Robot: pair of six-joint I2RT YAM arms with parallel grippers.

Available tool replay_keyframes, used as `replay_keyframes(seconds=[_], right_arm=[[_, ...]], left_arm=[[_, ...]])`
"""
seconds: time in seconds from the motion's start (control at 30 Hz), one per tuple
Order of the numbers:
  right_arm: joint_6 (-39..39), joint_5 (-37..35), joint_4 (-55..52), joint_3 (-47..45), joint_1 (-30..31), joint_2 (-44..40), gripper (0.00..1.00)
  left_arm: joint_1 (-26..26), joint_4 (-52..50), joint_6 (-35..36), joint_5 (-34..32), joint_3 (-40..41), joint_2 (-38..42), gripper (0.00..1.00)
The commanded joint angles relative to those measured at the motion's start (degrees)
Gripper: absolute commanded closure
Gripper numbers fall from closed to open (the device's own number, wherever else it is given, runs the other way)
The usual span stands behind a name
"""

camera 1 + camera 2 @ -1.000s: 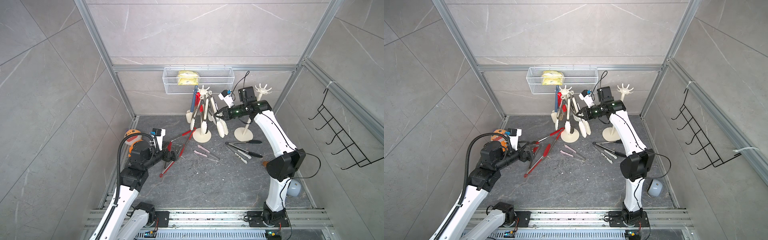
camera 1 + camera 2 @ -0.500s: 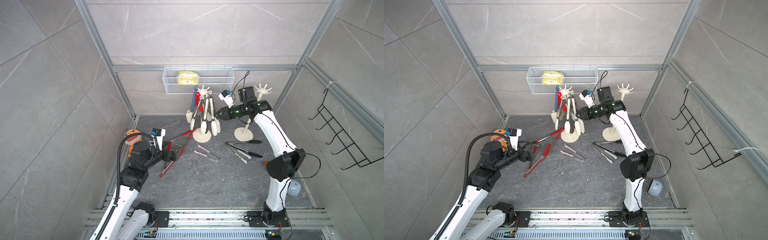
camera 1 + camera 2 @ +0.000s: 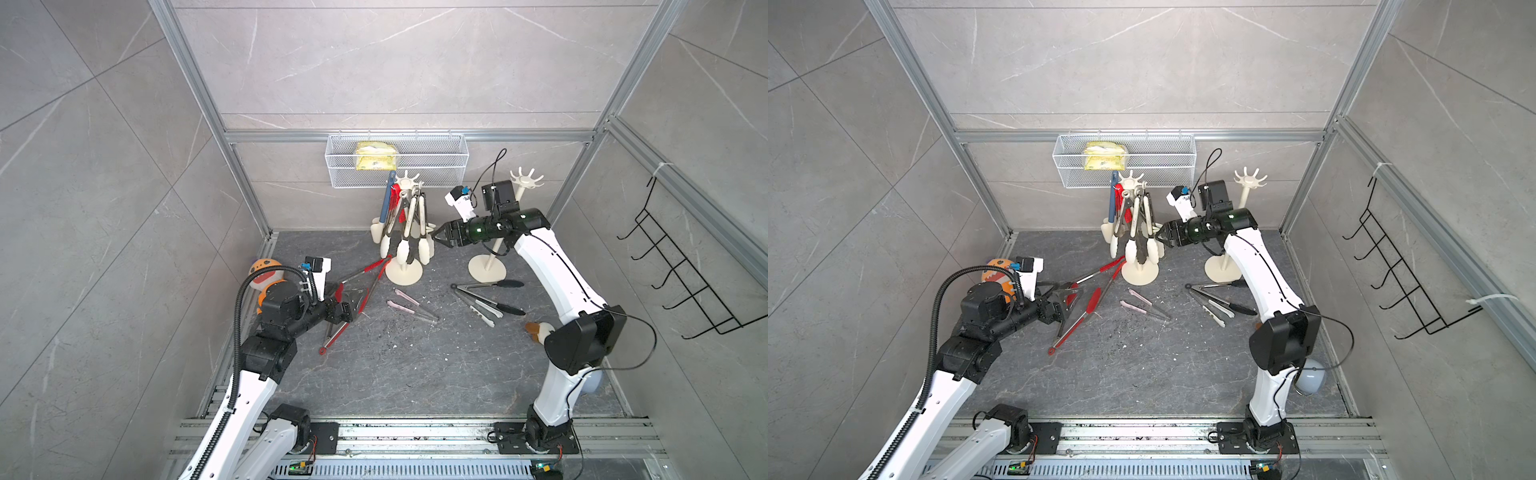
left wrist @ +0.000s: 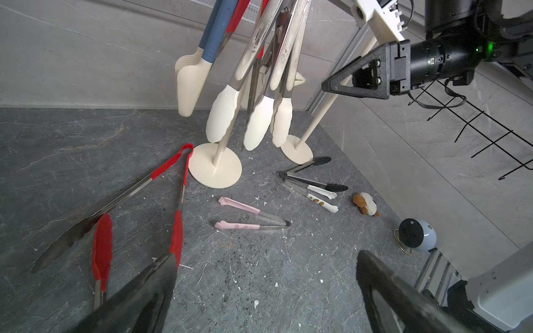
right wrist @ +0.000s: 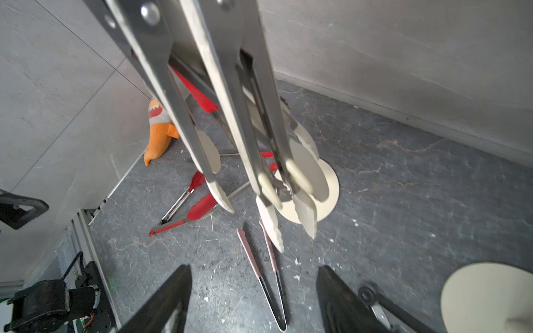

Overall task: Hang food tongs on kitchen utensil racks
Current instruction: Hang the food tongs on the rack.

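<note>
- Looking down in both top views, we see two cream racks upright on the tabletop [image 3: 395, 374] near the back wall, just beside each other.
- The full rack [image 3: 404, 273] carries the hung tongs. These are cream tongs [image 3: 423, 248], blue tongs [image 3: 387, 199] and hung red tongs [image 3: 396, 193], all tips down around the pole.
- The bare rack [image 3: 487, 269] stands behind the right arm.
- The right gripper [image 3: 437, 240] is level with the cream tips and just beside them.
- Its own wrist view shows this gripper [image 5: 253, 269] wide, with nothing between the fingers. We cannot tell whether a finger touches the cream tongs.
- The left gripper [image 3: 348, 306] sits well above the tabletop, wide and empty.
- The open red tongs [image 4: 170, 167] lie with their hinge just beside the full rack's base, arms spread toward the left gripper.
- One red tip runs close by a finger [image 4: 138, 294] of that gripper. We cannot tell whether they touch.
- The other red tongs [image 4: 102, 242], also open, lie beside the first pair.
- The pink tongs [image 3: 400, 307] lie mid-tabletop.
- The black tongs [image 3: 509, 284] and white tongs [image 4: 324, 204] lie near the bare rack's base.
</note>
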State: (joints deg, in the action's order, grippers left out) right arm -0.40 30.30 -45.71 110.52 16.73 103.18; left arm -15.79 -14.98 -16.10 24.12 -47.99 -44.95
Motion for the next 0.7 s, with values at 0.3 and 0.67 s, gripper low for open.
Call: replay_keyframes(seconds=[0.3, 0.67], right_arm=[[6.0, -9.9, 12.8, -31.1, 0.1, -27.1, 0.07], [7.5, -11.9, 6.0, -43.2, 0.1, -36.2, 0.04]], left_arm=[[-0.4, 1.1, -5.4, -1.8, 1.2, -1.6, 0.00], [-11.2, 0.4, -11.8, -12.8, 3.9, 0.0, 0.01]])
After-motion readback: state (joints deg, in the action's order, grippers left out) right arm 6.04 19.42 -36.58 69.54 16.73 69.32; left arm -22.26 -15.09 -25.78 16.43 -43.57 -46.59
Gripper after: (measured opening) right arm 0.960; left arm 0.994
